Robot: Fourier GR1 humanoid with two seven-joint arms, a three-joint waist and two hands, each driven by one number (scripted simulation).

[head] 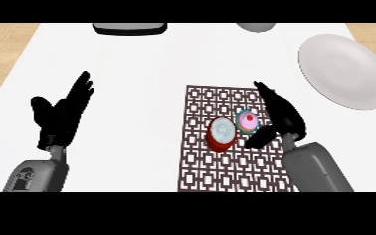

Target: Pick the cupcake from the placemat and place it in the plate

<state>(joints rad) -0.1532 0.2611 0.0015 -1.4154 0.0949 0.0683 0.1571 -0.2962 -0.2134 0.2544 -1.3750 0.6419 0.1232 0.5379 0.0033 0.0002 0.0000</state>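
The cupcake, pink-topped with a red dot, sits on the patterned placemat just right of a red round container; the right hand lies just beside the cupcake on its right, fingers straight, thumb stretched left by its near side, holding nothing. The left hand rests open at the left, fingers up, well apart from the placemat; the white plate lies far right, off the placemat; a dark tray and a grey bowl sit at the far edge.
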